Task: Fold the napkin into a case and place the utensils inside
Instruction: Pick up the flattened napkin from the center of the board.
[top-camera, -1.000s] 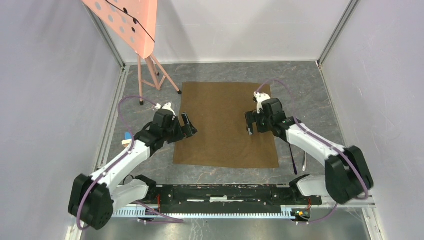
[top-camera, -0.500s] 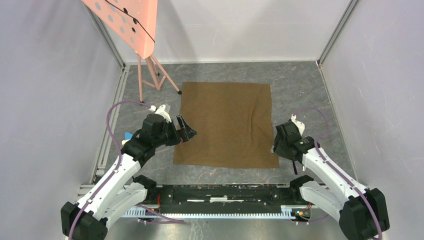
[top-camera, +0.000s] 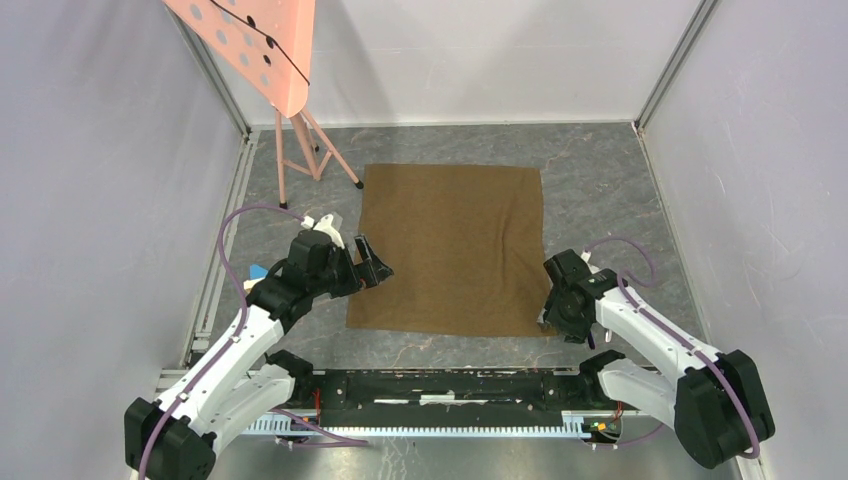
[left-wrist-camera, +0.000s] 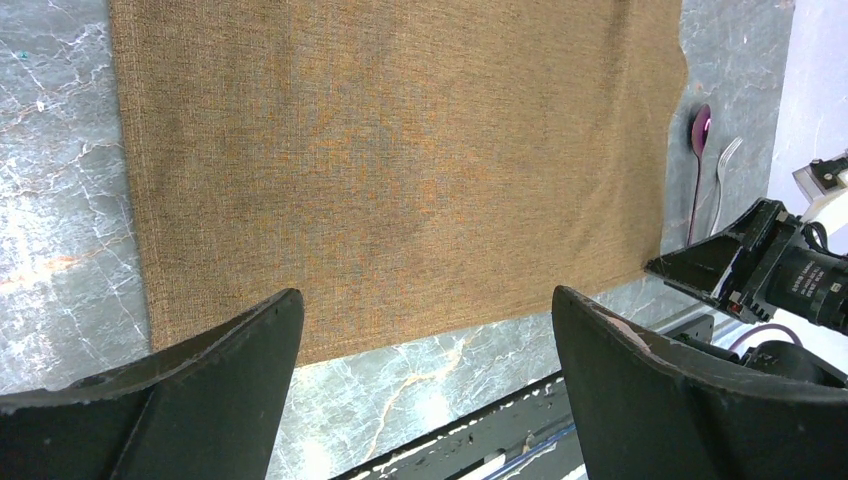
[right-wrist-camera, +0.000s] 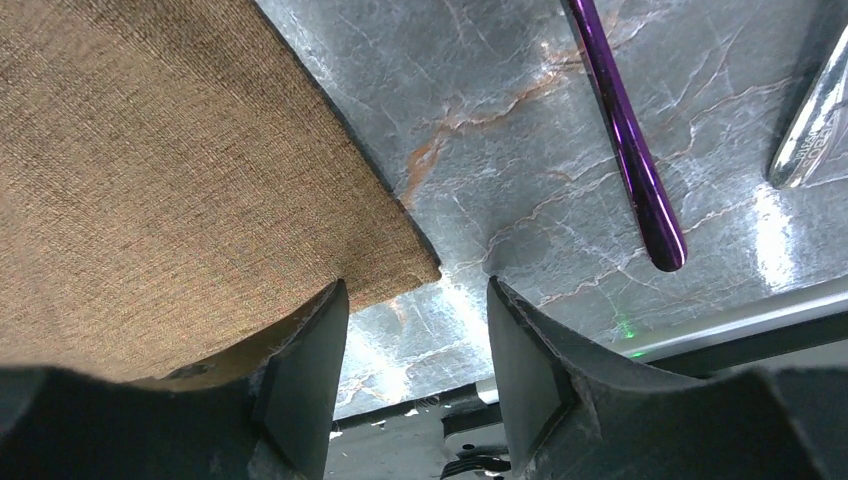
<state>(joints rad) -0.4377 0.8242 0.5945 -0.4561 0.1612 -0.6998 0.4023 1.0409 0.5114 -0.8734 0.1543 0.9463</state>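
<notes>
The napkin (top-camera: 450, 245) lies flat and unfolded on the marble table, a plain tan-brown cloth (left-wrist-camera: 400, 170). My left gripper (top-camera: 372, 262) hovers at its left edge, jaws wide open and empty (left-wrist-camera: 425, 300). My right gripper (top-camera: 547, 316) is low at the napkin's near right corner (right-wrist-camera: 415, 268), jaws partly open, nothing between them (right-wrist-camera: 418, 300). Its left finger (right-wrist-camera: 300, 370) overlaps the cloth edge. The utensils lie on bare table right of the napkin: a purple-handled spoon (right-wrist-camera: 625, 130) (left-wrist-camera: 694, 190) and a silvery fork (right-wrist-camera: 812, 120) (left-wrist-camera: 722, 175).
A pink perforated board (top-camera: 255, 45) on a tripod stands at the back left. A small blue-and-wood block (top-camera: 256, 271) lies left of my left arm. The black mounting rail (top-camera: 440, 385) runs along the near edge. Walls enclose the table on three sides.
My right arm has pulled back from the napkin's right-middle to its near right corner and its jaws have narrowed. The left arm drew back slightly, still open.
</notes>
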